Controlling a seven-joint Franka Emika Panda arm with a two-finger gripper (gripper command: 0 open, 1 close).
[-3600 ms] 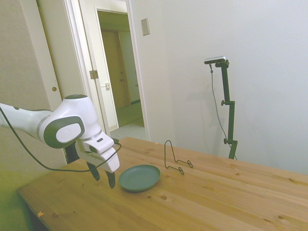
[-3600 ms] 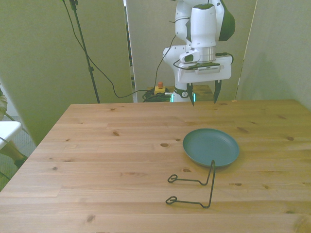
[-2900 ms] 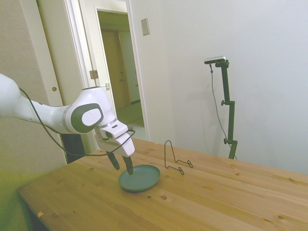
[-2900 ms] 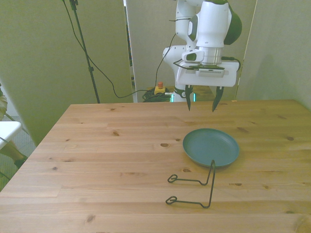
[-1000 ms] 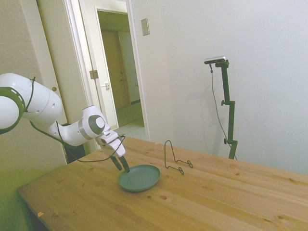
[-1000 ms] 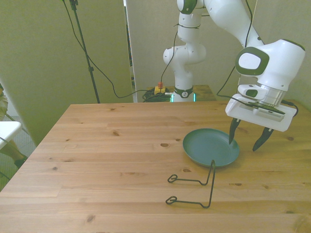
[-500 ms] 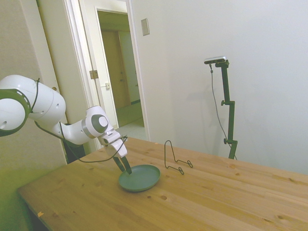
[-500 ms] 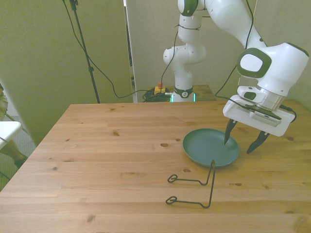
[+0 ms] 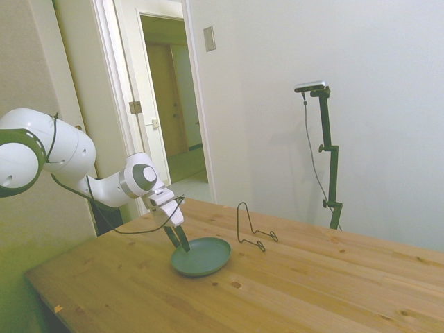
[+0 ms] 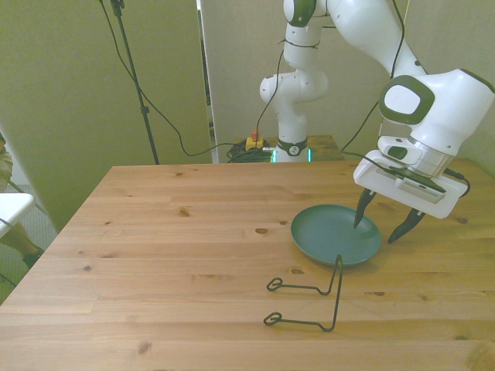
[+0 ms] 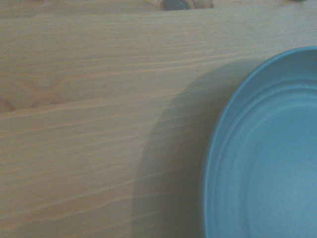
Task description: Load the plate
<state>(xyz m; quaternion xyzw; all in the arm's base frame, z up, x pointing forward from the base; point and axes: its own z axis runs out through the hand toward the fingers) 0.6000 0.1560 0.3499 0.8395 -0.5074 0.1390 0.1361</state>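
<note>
The gripper (image 10: 377, 224) is tilted low over the plate's (image 10: 332, 233) rim at the front view's right, jaws spread, one fingertip above the plate, the other outside it. The plate is seen flat on the table (image 10: 170, 255), with the wire stand (image 10: 317, 297) just beside its near edge and bare wood toward the front view's left.

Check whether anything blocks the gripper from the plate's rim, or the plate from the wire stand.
Nothing visible does. The open gripper straddles the plate rim, and bare table separates the plate from the wire stand.
</note>
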